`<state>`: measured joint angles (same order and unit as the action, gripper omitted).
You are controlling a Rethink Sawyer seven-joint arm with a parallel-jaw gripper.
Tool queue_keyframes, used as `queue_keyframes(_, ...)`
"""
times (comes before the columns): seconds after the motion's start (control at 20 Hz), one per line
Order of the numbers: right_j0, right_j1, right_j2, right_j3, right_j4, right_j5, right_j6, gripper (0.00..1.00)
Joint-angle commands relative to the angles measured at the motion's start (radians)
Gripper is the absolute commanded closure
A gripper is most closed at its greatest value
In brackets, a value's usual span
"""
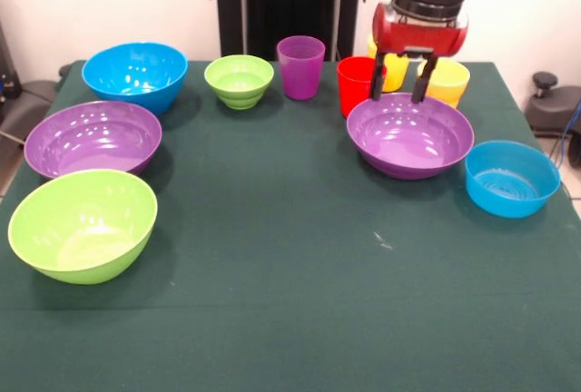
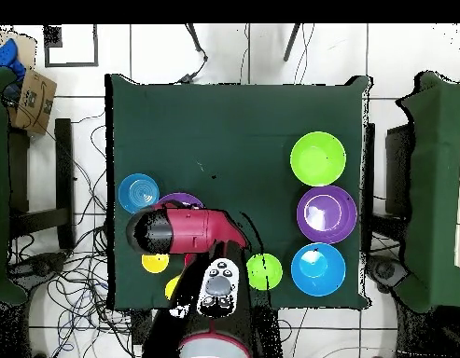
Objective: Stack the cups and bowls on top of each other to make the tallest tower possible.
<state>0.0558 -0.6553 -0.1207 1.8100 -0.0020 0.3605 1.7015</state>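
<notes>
I see my pincer (image 1: 400,77) hanging over the far rim of a large purple bowl (image 1: 410,135), its two fingers spread apart and holding nothing. Just behind that bowl stand the red cup (image 1: 356,84) and two yellow cups (image 1: 448,82); the purple cup (image 1: 300,66) and small green bowl (image 1: 239,80) sit further along. The small blue bowl (image 1: 512,178) rests beside the purple one. Across the green counter (image 1: 290,274) lie the large blue bowl (image 1: 135,74), second purple bowl (image 1: 93,139) and lime bowl (image 1: 83,224), all unstacked.
</notes>
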Motion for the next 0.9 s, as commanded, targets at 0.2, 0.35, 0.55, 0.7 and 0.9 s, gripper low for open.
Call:
queue_keyframes(0.2, -0.042, 0.048, 0.071, 0.014, -0.071, -0.079, 0.068, 0.00)
queue_keyframes(0.35, -0.047, 0.064, 0.070, 0.010, -0.076, -0.098, 0.068, 0.00)
queue_keyframes(0.55, -0.065, 0.056, 0.079, 0.025, -0.084, -0.110, 0.061, 0.00)
queue_keyframes(0.7, -0.061, 0.053, 0.076, 0.032, -0.089, -0.120, 0.073, 0.00)
queue_keyframes(0.9, -0.058, 0.065, 0.078, 0.039, -0.093, -0.138, 0.085, 0.00)
